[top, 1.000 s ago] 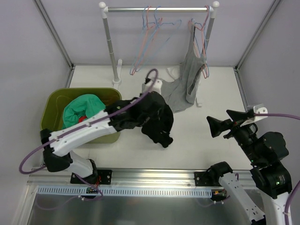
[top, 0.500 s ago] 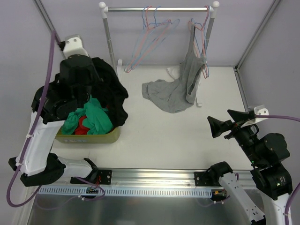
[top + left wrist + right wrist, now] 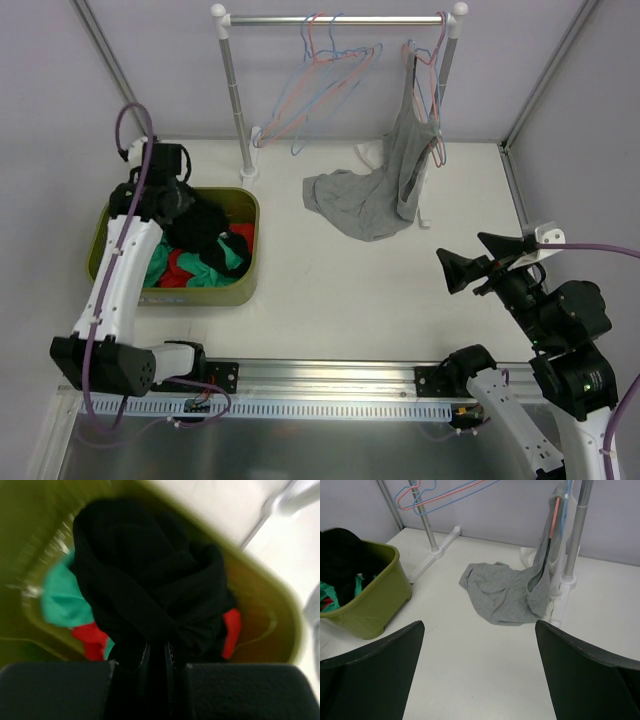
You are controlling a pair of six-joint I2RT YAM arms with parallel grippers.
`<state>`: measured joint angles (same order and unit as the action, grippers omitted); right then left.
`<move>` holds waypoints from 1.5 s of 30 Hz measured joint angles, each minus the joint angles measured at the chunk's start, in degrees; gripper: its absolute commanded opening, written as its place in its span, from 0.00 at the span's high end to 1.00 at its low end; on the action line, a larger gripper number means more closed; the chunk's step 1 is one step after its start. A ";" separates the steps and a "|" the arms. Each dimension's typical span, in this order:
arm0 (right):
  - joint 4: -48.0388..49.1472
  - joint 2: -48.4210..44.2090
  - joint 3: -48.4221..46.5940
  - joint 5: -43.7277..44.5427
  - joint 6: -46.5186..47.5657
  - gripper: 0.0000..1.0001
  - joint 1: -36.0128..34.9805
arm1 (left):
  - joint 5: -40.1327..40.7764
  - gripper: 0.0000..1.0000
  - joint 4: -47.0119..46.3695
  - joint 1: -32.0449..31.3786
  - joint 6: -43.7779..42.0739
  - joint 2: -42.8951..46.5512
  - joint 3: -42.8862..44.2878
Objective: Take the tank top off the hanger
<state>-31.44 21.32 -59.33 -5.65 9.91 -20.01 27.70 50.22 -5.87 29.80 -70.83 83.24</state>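
Note:
A grey tank top (image 3: 365,205) hangs by one strap from a pink hanger (image 3: 438,90) at the right end of the rack. Most of it lies crumpled on the white table; it also shows in the right wrist view (image 3: 502,592). My left gripper (image 3: 190,212) is above the olive bin (image 3: 200,297), shut on a black garment (image 3: 208,232). In the left wrist view the gripper (image 3: 157,652) pinches that black garment (image 3: 145,575). My right gripper (image 3: 475,258) is open and empty, above the table near right of the tank top, also in its own view (image 3: 479,625).
The rack (image 3: 340,18) stands at the back with several empty pink and blue hangers (image 3: 320,80) swinging. The bin holds teal and red clothes (image 3: 190,268) under the black garment. The rack's white feet (image 3: 248,172) rest on the table beside the bin.
My left arm swung the black garment from mid-table up over the bin and lowered it into the bin. The empty hangers have swung. The right arm has barely moved.

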 measured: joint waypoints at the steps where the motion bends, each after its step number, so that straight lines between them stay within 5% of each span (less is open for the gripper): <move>1: 0.04 0.02 0.46 -0.46 -0.15 0.01 0.00 | -3.28 1.00 -2.14 1.38 1.57 -1.03 -5.55; 8: 0.52 0.46 1.16 -2.99 -0.68 0.00 0.00 | -14.23 1.00 -11.58 7.04 10.62 -13.88 -20.65; 14: 1.20 0.59 1.53 -3.82 -0.79 0.01 0.00 | -12.48 1.00 -14.29 7.50 17.03 -6.45 -25.35; 17: 1.29 1.57 1.53 -4.15 -1.36 0.01 0.00 | -11.87 0.32 -13.55 8.07 17.40 0.00 -25.79; 19: 1.36 3.15 1.49 -3.82 -2.03 0.00 0.00 | -11.45 0.01 -13.31 8.33 16.96 5.51 -25.55; 27: 1.09 16.52 -6.88 0.52 -2.84 0.01 0.00 | -14.58 0.01 -12.31 8.59 9.14 22.75 -14.19; 32: 0.33 31.61 -21.00 2.54 -0.72 0.25 1.33 | -20.87 0.01 -12.24 8.59 2.86 32.70 -12.24; 36: 0.46 47.04 -34.93 4.46 1.79 0.39 3.50 | -26.40 0.01 -12.31 8.59 -0.76 39.12 -14.43; 45: -1.33 73.24 -53.83 9.44 8.96 0.41 4.68 | -30.40 0.01 -10.38 8.59 -6.80 45.16 -25.97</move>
<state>-32.77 94.56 -113.16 3.79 18.87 -15.33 -2.70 39.83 2.72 23.00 -25.67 57.28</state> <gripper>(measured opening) 0.596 0.985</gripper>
